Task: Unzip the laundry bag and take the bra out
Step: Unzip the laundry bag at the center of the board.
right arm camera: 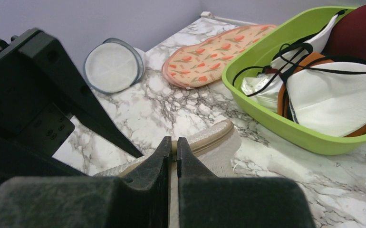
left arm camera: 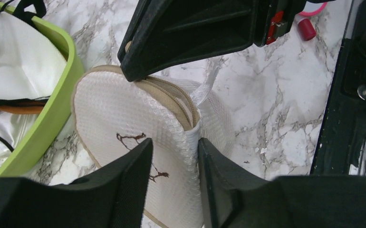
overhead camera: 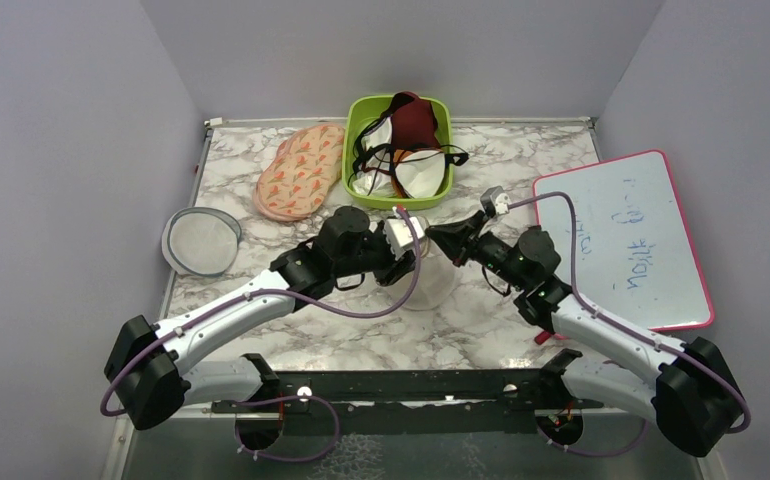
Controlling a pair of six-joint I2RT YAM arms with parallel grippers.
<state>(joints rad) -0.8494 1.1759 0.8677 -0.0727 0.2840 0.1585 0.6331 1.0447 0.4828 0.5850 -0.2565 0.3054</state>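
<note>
The laundry bag (left arm camera: 119,118) is a cream-white mesh pod with dark marks on its face and a tan zip rim. It is held up above the marble table in front of the green bin and shows faintly in the top view (overhead camera: 431,285). My left gripper (left arm camera: 175,152) is opening around the bag's mesh at its edge; it also shows in the top view (overhead camera: 406,265). My right gripper (right arm camera: 173,145) is shut on the bag's zip rim and meets the bag from the right (overhead camera: 433,232). No bright red bra is in view.
A green bin (overhead camera: 359,110) behind the bag holds a dark maroon garment (overhead camera: 416,115) and white cloths. Pink floral pads (overhead camera: 301,170) and a grey-rimmed mesh disc (overhead camera: 201,243) lie at the left. A pink-framed whiteboard (overhead camera: 621,240) lies at the right.
</note>
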